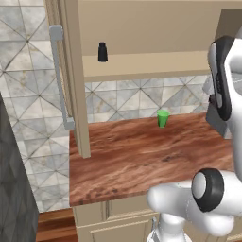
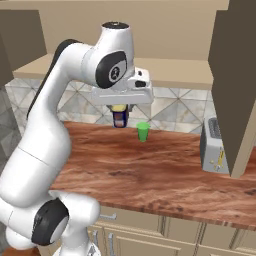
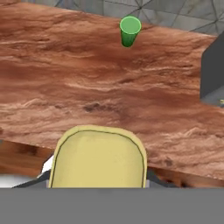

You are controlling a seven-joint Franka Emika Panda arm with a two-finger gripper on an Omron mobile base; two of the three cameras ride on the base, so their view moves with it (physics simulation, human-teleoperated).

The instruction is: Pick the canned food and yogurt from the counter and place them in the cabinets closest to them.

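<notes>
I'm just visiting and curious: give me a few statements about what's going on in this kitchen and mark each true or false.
1. The fingers hold the canned food above the counter. True.
2. The green cup lies tipped over. False: it stands upright near the backsplash.
3. A black shaker bottle stands on the open cabinet shelf. True.
4. The toaster sits inside the cabinet. False: it stands on the counter.

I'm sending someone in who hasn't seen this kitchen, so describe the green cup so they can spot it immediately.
Find the reddish-brown wooden counter below the open wall cabinet. Near its back edge, by the tiled wall, stands the green cup. It is the only bright green thing there, far smaller than the toaster.
</notes>
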